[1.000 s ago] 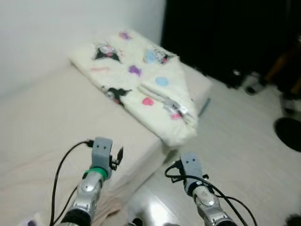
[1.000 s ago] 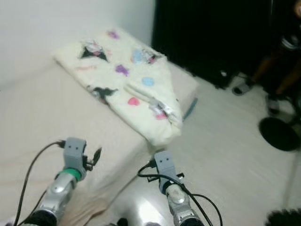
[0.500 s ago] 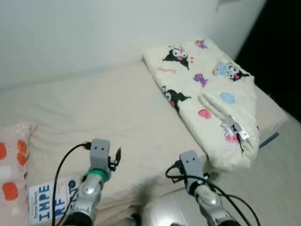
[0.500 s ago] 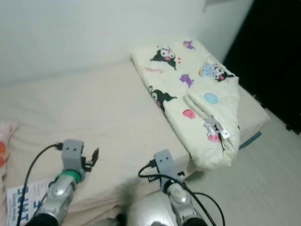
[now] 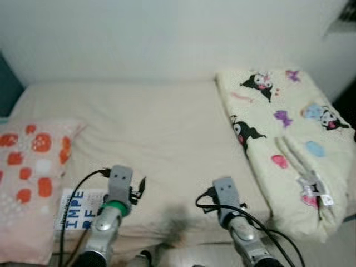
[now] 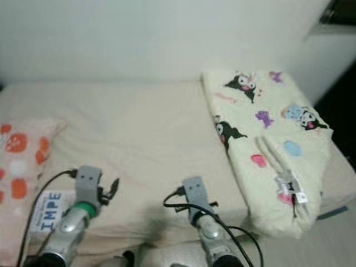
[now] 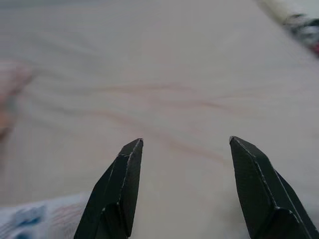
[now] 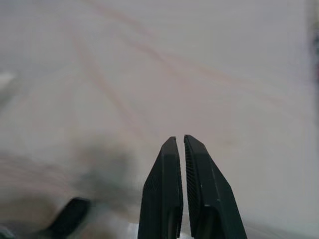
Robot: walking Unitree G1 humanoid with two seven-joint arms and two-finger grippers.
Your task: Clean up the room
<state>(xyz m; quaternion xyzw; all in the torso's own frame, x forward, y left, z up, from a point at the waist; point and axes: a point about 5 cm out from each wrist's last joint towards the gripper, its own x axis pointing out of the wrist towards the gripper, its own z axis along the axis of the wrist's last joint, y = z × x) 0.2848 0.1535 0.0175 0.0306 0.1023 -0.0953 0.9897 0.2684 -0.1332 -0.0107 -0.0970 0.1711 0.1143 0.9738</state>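
— Status? Left gripper fingers spread, right gripper clenched empty, both above the bed.
— Book lies beside the pillow; approach it squarely with your left.

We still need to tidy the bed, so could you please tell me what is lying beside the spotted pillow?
A booklet with blue lettering lies beside the spotted pillow, resting on the beige sheet. Its right part is covered by the left arm, so the full title cannot be read.
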